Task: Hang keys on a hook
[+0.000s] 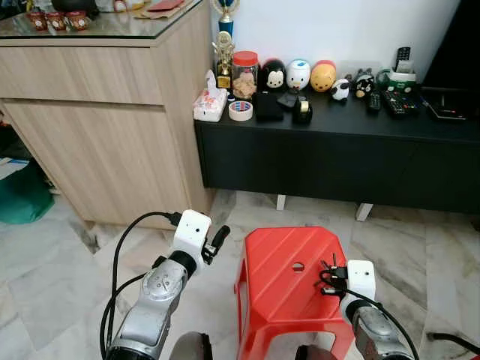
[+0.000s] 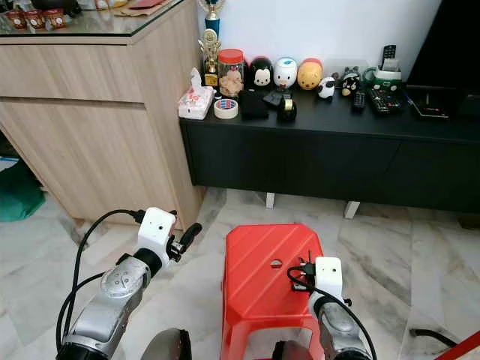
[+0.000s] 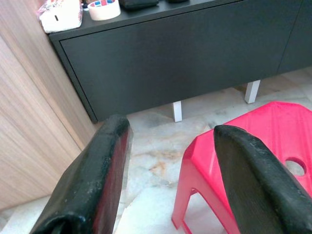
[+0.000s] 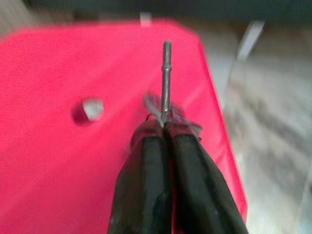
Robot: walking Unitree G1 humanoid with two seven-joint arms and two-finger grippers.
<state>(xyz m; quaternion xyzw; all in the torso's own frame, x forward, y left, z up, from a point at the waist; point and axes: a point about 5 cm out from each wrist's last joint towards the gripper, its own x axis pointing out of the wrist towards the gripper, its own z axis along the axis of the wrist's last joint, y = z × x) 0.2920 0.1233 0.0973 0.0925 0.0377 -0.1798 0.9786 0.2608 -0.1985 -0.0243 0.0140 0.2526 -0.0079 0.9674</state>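
My right gripper (image 4: 165, 127) is shut on the keys (image 4: 166, 80), with a thin metal key standing up from between its black fingertips. It hovers just above the right part of the red plastic stool (image 1: 281, 274). In the head views the keys (image 1: 330, 268) show as a small dark bunch in front of the right wrist. My left gripper (image 1: 217, 238) is open and holds nothing, raised over the floor left of the stool (image 3: 253, 146). No hook can be made out.
A low black cabinet (image 1: 337, 157) stands ahead, topped with figurines, a tape roll (image 1: 240, 110), a jar and remotes. A tall wooden cabinet (image 1: 97, 120) is at the left. A green bag (image 1: 22, 195) lies at the far left on the marble floor.
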